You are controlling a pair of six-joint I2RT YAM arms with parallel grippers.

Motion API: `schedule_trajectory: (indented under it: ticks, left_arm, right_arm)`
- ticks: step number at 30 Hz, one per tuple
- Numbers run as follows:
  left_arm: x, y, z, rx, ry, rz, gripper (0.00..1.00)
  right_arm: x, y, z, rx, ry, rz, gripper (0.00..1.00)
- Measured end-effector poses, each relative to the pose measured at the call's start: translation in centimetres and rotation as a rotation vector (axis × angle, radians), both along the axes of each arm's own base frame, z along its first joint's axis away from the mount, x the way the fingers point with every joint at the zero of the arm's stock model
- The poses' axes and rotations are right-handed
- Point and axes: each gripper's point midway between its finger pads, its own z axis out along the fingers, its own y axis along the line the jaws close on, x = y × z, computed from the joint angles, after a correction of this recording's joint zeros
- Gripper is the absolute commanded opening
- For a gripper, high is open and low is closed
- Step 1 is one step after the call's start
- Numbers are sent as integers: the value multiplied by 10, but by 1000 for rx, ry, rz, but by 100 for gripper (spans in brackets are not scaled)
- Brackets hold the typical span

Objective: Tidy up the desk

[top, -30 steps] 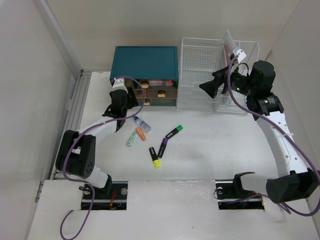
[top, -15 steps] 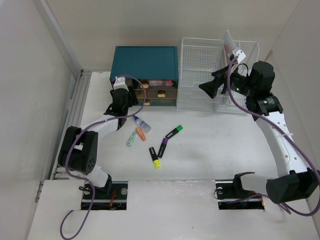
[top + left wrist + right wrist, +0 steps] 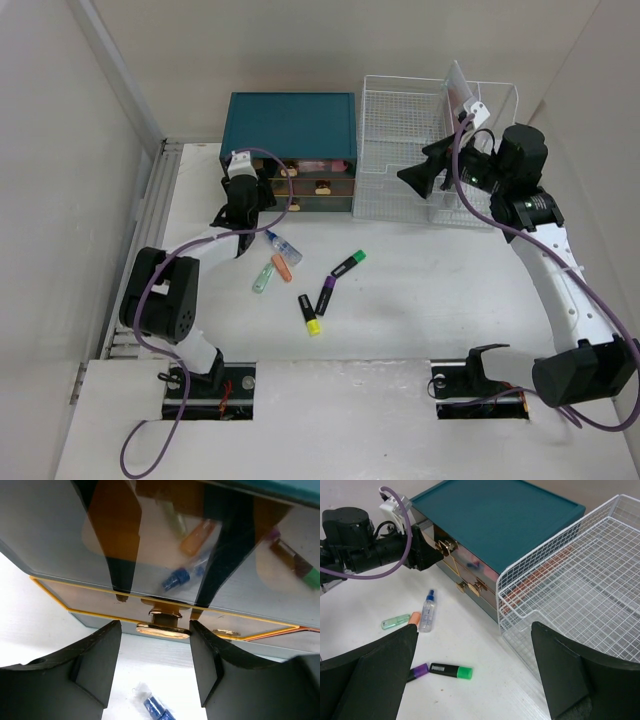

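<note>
On the white desk [image 3: 430,290] lie a small spray bottle [image 3: 284,246] and several highlighters: orange [image 3: 281,268], pale green [image 3: 263,279], yellow [image 3: 309,314], purple [image 3: 326,295] and green [image 3: 348,263]. My left gripper [image 3: 265,192] is at the front of the teal drawer box [image 3: 292,122]. In the left wrist view its jaws [image 3: 155,626] stand open on either side of a gold drawer knob [image 3: 162,628]; the right finger touches it and the left finger is apart. My right gripper [image 3: 420,178] hangs wide open and empty over the wire rack's front left corner.
The white wire rack [image 3: 420,140] stands to the right of the drawer box, with a clear holder at its back right. A ribbed metal rail [image 3: 150,215] runs along the desk's left edge. Walls close in left, back and right.
My left gripper has pushed a little closer to the drawer front and its jaws have narrowed slightly round the knob. The right arm has not moved.
</note>
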Motion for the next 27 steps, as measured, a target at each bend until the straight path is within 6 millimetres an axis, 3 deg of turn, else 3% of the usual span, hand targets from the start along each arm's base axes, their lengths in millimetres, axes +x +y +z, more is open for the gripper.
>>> schedule_trajectory:
  ticks: [10, 17, 23, 27]
  left_arm:
    - [5, 0, -10, 16, 40, 12, 53]
    - [7, -5, -10, 10, 43, 4, 37]
    - [7, -4, -10, 6, 44, 11, 13]
    - [7, -5, -10, 2, 44, 12, 5]
  right_arm:
    - [0, 0, -5, -1, 8, 0, 100]
    - [1, 0, -7, -2, 12, 0, 100]
    - [1, 0, -11, -3, 19, 0, 100]
    - [1, 0, -11, -3, 19, 0, 100]
